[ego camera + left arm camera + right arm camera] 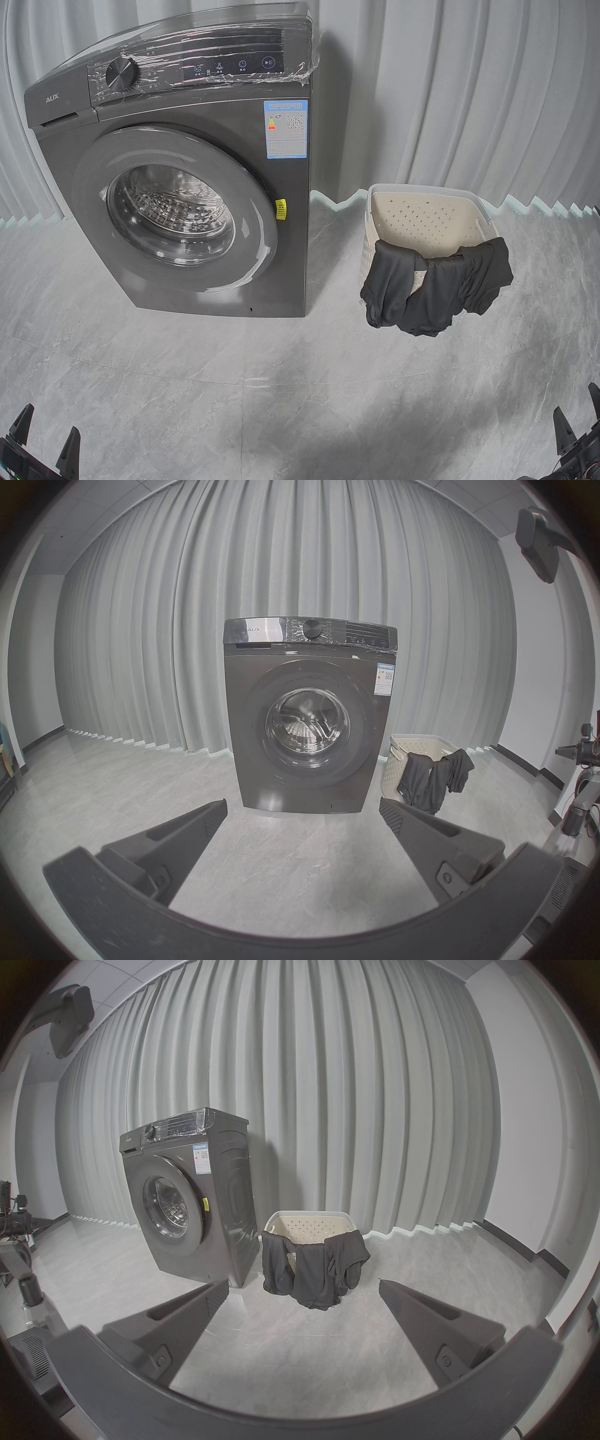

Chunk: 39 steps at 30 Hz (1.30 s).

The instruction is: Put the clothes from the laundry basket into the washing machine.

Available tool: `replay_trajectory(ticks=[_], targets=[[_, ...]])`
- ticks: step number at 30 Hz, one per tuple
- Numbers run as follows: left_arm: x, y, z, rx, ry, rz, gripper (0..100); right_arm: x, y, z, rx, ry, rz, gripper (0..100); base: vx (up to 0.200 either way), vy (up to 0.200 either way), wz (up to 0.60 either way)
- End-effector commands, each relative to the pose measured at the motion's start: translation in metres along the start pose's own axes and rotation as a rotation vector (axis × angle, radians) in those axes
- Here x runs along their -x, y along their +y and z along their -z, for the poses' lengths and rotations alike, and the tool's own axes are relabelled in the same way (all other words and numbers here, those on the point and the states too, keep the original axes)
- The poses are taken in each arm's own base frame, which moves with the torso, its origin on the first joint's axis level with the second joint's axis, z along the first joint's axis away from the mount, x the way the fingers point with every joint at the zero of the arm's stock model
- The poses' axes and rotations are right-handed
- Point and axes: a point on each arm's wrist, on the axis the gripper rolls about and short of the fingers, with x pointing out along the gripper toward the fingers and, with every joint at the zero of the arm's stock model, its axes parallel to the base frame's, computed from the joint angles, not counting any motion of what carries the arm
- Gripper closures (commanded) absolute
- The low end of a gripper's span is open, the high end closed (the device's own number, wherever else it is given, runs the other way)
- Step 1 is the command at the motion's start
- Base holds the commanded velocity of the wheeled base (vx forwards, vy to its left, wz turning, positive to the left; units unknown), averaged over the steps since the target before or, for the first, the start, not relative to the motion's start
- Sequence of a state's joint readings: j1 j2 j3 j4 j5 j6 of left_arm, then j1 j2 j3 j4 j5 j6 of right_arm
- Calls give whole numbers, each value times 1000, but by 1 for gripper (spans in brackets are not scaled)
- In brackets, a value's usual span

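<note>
A grey front-loading washing machine (187, 175) stands on the floor at the left with its round door (172, 209) shut. To its right sits a cream laundry basket (425, 215) with a dark grey garment (431, 287) draped over its front rim. My left gripper (44, 434) is low at the near left, open and empty, well short of the machine (309, 711). My right gripper (578, 415) is low at the near right, open and empty, with the basket (312, 1225) and garment (312, 1266) some way ahead of it.
Pale curtains (469, 94) hang behind the machine and basket. Bare grey tiled floor (281, 400) lies between my grippers and both objects. A gap of floor separates the machine from the basket.
</note>
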State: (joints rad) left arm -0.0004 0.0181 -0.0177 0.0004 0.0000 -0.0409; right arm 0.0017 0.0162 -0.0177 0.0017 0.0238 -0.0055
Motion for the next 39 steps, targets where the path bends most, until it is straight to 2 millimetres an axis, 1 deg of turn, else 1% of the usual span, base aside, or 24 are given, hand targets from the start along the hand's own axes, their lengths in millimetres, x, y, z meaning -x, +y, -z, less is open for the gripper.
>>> replay_trajectory(ticks=[1,15,36,39], targets=[[0,0,5,1,-1,0,0,0,0,5,1,1,-1,0,0,-200,0],[0,0,5,1,-1,0,0,0,0,5,1,1,-2,0,0,-200,0],[0,0,5,1,-1,0,0,0,0,5,1,1,-1,0,0,0,0],[0,0,5,1,-1,1,0,0,0,5,1,1,-1,0,0,-200,0]])
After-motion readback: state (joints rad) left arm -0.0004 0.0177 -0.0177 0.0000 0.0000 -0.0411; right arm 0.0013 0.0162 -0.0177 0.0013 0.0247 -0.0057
